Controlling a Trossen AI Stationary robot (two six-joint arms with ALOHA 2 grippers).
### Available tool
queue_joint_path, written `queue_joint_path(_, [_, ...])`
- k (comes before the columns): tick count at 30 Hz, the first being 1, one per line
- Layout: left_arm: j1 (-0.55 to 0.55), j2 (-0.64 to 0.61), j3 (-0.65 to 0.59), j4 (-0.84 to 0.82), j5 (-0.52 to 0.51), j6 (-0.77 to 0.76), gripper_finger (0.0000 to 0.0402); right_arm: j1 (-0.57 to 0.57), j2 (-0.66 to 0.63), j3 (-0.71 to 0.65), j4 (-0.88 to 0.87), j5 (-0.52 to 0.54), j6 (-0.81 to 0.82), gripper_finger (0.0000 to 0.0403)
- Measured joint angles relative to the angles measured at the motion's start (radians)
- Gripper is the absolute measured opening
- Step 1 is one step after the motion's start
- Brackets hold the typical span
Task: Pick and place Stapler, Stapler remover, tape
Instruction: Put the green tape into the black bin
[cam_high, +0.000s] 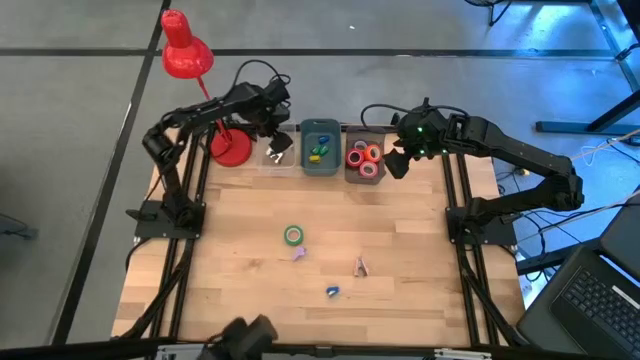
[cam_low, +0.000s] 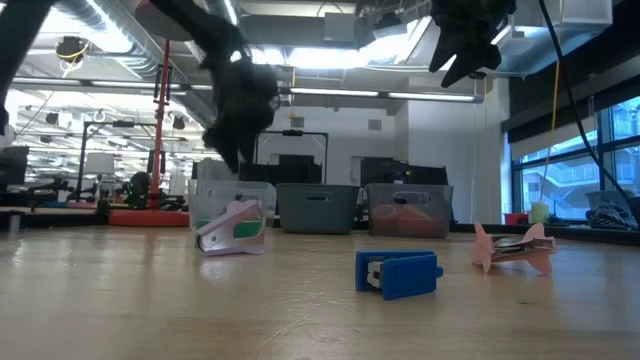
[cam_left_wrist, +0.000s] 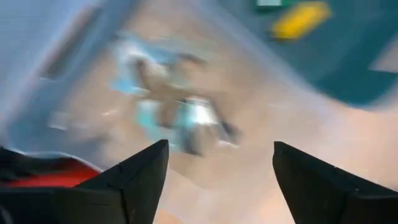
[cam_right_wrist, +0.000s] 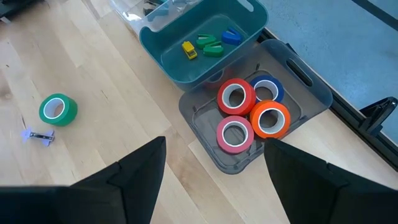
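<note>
My left gripper (cam_high: 277, 130) (cam_left_wrist: 221, 146) hangs open over the clear bin (cam_high: 278, 155) at the table's far edge, nothing between its fingers. A blurred pale-blue and dark thing (cam_left_wrist: 180, 118) lies in that bin below it. My right gripper (cam_high: 397, 163) (cam_right_wrist: 216, 140) waits open above the right side of the grey bin (cam_right_wrist: 311, 93), which holds several tape rolls (cam_right_wrist: 236, 96). A green tape roll (cam_high: 293, 235) (cam_right_wrist: 58, 110) lies on its flat side mid-table, a small lilac piece (cam_high: 298, 254) beside it. A pink stapler remover (cam_high: 360, 266) (cam_low: 515, 247) and a small blue stapler (cam_high: 332, 291) (cam_low: 398, 273) lie nearer the front.
A teal bin (cam_high: 320, 148) with small yellow, green and blue pieces stands between the clear and grey bins. A red desk lamp (cam_high: 190, 60) stands at the far left, its base (cam_high: 232, 150) beside the clear bin. Bare wood lies to the left and right of the loose items.
</note>
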Motion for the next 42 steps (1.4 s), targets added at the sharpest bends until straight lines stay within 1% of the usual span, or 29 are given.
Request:
queue_joint_path(3, [-0.063,-0.066,0.000,-0.028,0.110,-0.070,0.0277,0.000,0.000,0.000,0.000,0.000,0.000,0.0275])
queue_joint_path(7, [-0.202,-0.142,0.000,-0.039,0.192,-0.128,0.0278,0.000,0.000,0.000,-0.001,0.000,0.000,0.0275])
queue_joint_path(10, [-0.336,-0.187,0.000,-0.042,0.191,-0.178,0.0278,0.000,0.000,0.000,-0.024,-0.019,0.002,0.0275])
queue_joint_path(13, [-0.485,-0.233,0.000,-0.036,0.155,-0.251,0.0278,0.027,-0.002,0.000,-0.044,-0.050,-0.004,0.0275])
queue_joint_path(15, [-0.589,-0.255,0.000,-0.035,0.079,-0.306,0.0278,0.072,-0.013,0.000,-0.044,-0.050,-0.024,0.0275])
queue_joint_path(21, [-0.903,-0.252,0.001,-0.034,-0.278,-0.471,0.0278,0.224,-0.040,0.000,-0.032,-0.041,0.001,0.0275])
queue_joint_path(23, [-0.977,-0.222,0.001,-0.040,-0.414,-0.527,0.0278,0.270,-0.041,0.000,-0.028,-0.009,0.012,0.0275])
queue_joint_path(24, [-1.001,-0.204,0.001,-0.041,-0.458,-0.551,0.0277,0.292,-0.041,0.000,-0.021,0.007,0.021,0.0275])
queue_joint_path(25, [-1.012,-0.187,0.000,-0.044,-0.476,-0.577,0.0275,0.310,-0.041,0.000,-0.012,0.020,0.026,0.0275])
queue_joint_path(26, [-1.015,-0.170,0.000,-0.048,-0.471,-0.604,0.0270,0.323,-0.041,0.000,-0.004,0.027,0.027,0.0275])
queue_joint_path(29, [-1.004,-0.108,0.000,-0.049,-0.397,-0.653,0.0253,0.351,-0.041,0.000,0.010,0.036,0.055,0.0275])
queue_joint_path(31, [-1.004,-0.067,0.000,-0.052,-0.377,-0.659,0.0240,0.367,-0.041,0.000,0.009,0.038,0.078,0.0275])
queue_joint_path(33, [-1.014,-0.041,0.000,-0.072,-0.381,-0.663,0.0228,0.387,-0.041,0.000,0.010,0.038,0.087,0.0275])
queue_joint_path(39, [-1.021,0.019,-0.003,-0.159,-0.438,-0.664,0.0202,0.439,-0.040,0.000,0.043,0.049,0.090,0.0275])
queue_joint_path(41, [-0.995,0.024,-0.038,-0.112,-0.427,-0.680,0.0196,0.450,-0.040,0.000,0.068,0.053,0.090,0.0275])
queue_joint_path(42, [-0.979,0.024,-0.068,-0.070,-0.400,-0.691,0.0193,0.454,-0.040,0.000,0.082,0.053,0.090,0.0275])
